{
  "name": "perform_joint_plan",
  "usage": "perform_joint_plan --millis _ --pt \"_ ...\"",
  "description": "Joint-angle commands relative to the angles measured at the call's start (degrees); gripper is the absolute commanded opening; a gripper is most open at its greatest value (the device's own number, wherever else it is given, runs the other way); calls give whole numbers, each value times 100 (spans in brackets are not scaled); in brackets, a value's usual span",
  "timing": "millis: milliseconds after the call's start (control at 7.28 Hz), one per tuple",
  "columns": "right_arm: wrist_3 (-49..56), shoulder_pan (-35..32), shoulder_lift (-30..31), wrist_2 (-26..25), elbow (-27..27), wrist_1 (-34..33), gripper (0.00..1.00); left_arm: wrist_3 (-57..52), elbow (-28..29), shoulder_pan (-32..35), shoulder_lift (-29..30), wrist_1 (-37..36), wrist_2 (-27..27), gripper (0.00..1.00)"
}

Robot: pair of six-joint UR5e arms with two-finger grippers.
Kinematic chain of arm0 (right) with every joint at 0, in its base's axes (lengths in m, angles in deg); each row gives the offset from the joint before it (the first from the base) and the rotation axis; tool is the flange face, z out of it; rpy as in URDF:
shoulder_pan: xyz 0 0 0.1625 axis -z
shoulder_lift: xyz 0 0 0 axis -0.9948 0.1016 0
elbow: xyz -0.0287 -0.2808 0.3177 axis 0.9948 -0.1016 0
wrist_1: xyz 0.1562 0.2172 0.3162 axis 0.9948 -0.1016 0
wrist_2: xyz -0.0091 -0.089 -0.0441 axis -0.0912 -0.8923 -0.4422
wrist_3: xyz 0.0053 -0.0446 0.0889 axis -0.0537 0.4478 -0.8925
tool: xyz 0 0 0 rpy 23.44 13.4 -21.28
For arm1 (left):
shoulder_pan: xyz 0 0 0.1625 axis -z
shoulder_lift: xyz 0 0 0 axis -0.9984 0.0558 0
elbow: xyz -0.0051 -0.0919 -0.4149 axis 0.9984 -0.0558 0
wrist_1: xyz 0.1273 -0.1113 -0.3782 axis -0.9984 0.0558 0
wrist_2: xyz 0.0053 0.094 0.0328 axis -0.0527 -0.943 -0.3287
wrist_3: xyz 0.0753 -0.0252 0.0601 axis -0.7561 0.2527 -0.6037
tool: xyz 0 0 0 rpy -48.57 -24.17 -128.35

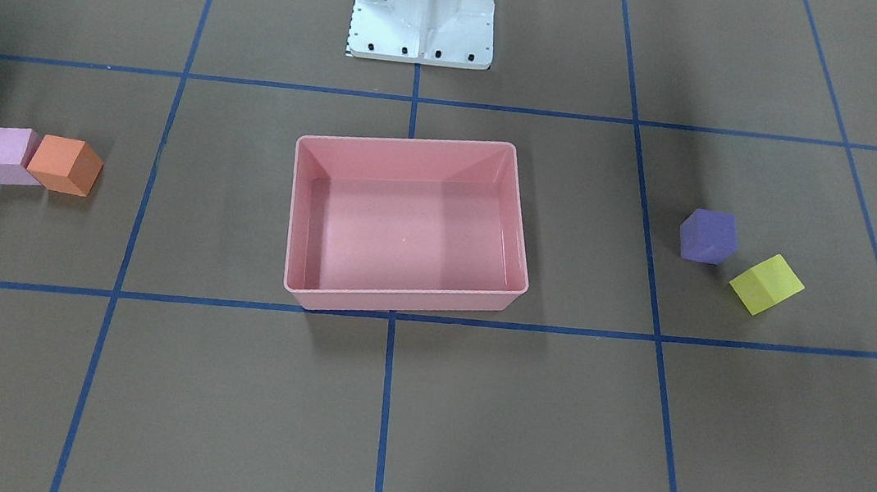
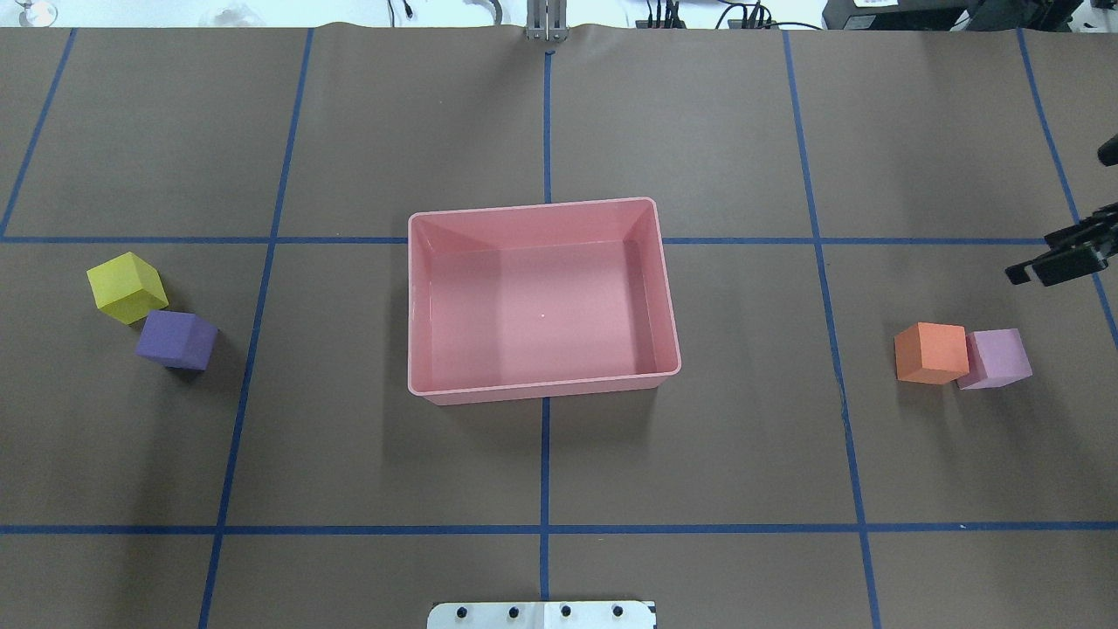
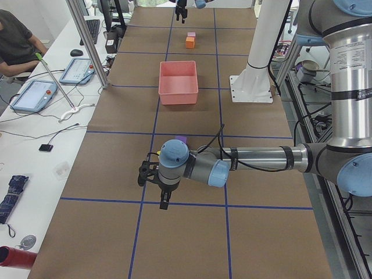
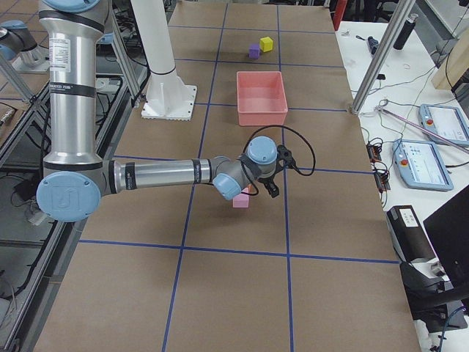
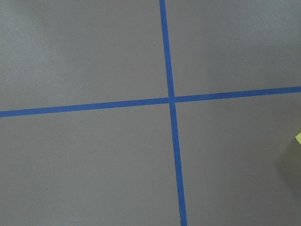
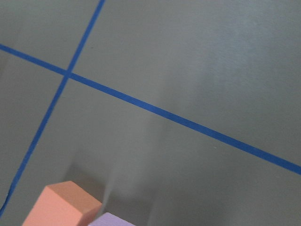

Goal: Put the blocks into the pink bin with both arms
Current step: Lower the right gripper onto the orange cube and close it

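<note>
The pink bin (image 2: pixel 533 208) stands empty at the table's middle. The yellow block (image 2: pixel 127 286) and purple block (image 2: pixel 176 340) touch at the corners on the robot's left side. The orange block (image 2: pixel 931 353) and light pink block (image 2: pixel 996 358) sit side by side on its right. My right gripper (image 2: pixel 1057 214) hangs at the overhead view's right edge, beyond the pink block, with its fingers apart and empty. My left gripper (image 3: pixel 154 189) shows only in the exterior left view, above the table near the purple block (image 3: pixel 181 139); it is open.
The white pedestal base (image 1: pixel 424 13) stands behind the bin on the robot's side. Blue tape lines (image 2: pixel 545 454) divide the brown table into squares. Operator desks with tablets (image 3: pixel 35 93) run along the far side.
</note>
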Motion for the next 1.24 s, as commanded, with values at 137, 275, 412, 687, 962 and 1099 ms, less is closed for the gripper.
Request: perform_joint_plan --millis 137,275,412,687,962,1099 --pt "494 1043 364 -1139 303 691 99 9 -2 0 4 0 4 100" --pt "1010 1236 417 -1298 312 692 99 9 -2 0 4 0 4 100" --pt "1459 1351 444 -1430 313 692 99 9 -2 0 4 0 4 100" --pt "1463 1580 444 -1405 313 674 99 9 15 0 -5 -9 4 100" --pt "1463 1826 444 -1431 286 648 99 9 15 0 -5 -9 4 100" --pt "1481 1853 453 -1431 277 657 99 9 15 0 -5 -9 4 100"
